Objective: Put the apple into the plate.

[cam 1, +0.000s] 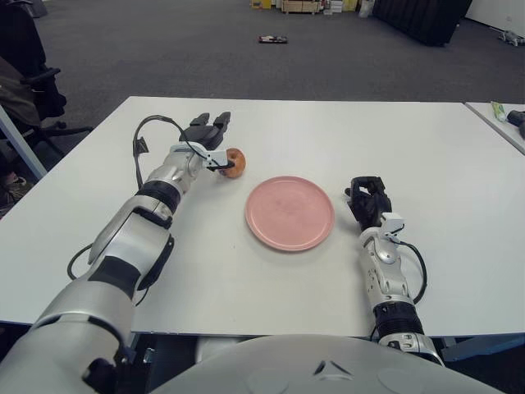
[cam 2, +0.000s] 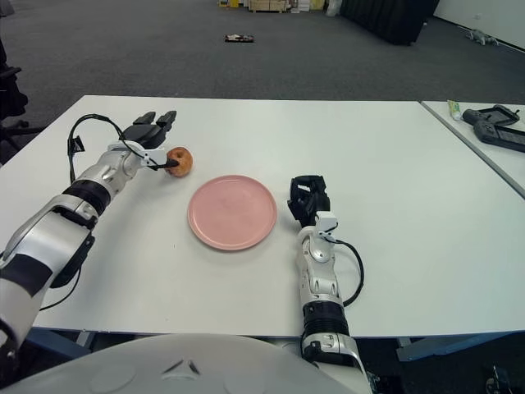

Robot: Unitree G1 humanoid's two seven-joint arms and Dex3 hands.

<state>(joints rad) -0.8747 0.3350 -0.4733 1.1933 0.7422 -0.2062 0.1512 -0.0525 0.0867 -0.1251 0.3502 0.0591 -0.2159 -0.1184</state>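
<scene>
Even overhead light is brightening the white table; shadows are staying soft, and nothing is blurring.

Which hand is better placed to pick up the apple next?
Left. The left hand is right beside the apple, fingers open, while the right hand sits to the right of the plate.

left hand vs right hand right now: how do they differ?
The left hand is stretched far out beside the apple, fingers extended, thumb at the fruit; the right hand sits nearer the robot, right of the pink plate, fingers curled, holding nothing. Both are black three-finger hands over the white table.
</scene>
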